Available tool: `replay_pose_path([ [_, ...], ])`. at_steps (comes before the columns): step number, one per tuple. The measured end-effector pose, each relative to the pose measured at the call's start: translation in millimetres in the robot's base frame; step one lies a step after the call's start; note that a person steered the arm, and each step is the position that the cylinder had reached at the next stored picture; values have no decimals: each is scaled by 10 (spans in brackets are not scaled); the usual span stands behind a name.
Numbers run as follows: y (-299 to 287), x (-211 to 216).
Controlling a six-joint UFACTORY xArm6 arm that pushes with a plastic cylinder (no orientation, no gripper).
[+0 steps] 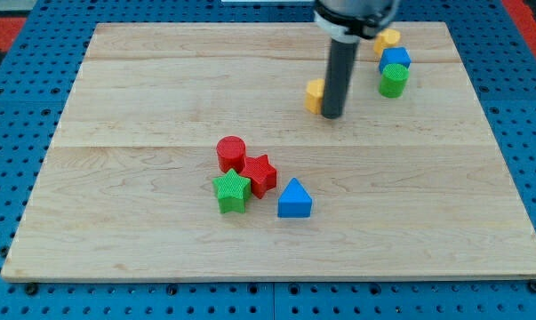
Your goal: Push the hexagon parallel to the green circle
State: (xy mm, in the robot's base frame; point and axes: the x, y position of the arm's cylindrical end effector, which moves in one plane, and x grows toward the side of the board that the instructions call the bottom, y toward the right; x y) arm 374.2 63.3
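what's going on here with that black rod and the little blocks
A robot arm is sliding blocks around a wooden board with a dark rod. My tip sits right beside a yellow block, just to its right in the view; that block looks like the hexagon. The green circle stands further right, below a blue block and another yellow block. A red cylinder, red star, green star and blue triangle sit near the middle.

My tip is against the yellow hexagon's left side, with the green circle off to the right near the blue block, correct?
Not quite: in the camera view my tip is at the right side of the yellow hexagon, not its left. The green circle is indeed to the right, just below the blue block.
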Motion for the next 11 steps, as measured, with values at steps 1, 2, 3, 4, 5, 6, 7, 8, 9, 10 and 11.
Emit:
replay_pose_path([
  [1, -433, -98],
  [2, -151, -63],
  [3, 492, -151],
  [4, 140, -726],
  [5, -280, -696],
  [6, -891, -380],
  [7, -934, -238],
  [8, -930, -319],
  [9, -818, -758],
  [10, 160, -678],
  [11, -40, -139],
])
